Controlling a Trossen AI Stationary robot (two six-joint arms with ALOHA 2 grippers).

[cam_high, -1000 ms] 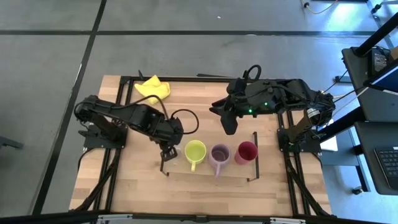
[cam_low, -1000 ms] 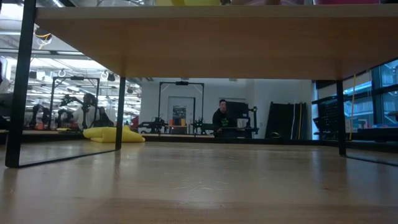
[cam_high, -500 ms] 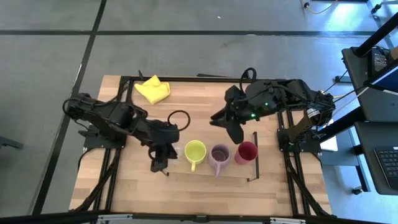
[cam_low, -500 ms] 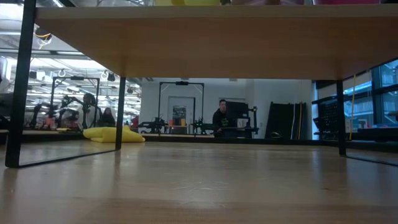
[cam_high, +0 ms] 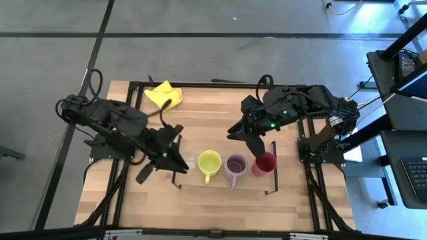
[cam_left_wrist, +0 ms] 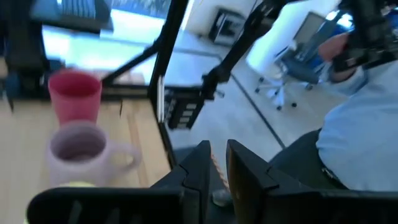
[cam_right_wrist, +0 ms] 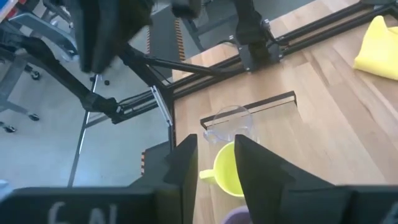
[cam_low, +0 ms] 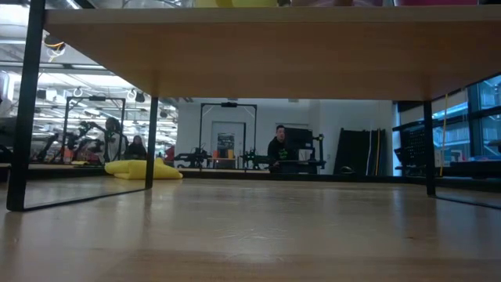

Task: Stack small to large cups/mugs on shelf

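Observation:
Four vessels stand in a row on the light-wood shelf: a clear glass, a yellow-green mug, a purple mug and a red cup. My left gripper is at the shelf's left end beside the glass, its fingers a narrow gap apart and empty. Its wrist view looks along the row at the purple mug and red cup. My right gripper hovers just behind the purple mug and red cup, open and empty. Its wrist view shows the glass and yellow-green mug.
A yellow cloth lies at the table's far left. The shelf's black end frames stand at both short ends. The low view shows the shelf's underside. A person sits in the room beyond, and a light-blue sleeve shows near the table.
My left gripper has risen and moved a little toward the near edge and has turned well round. The glass stays standing on the shelf. My right gripper has moved a little toward the near edge, closer to the red cup.

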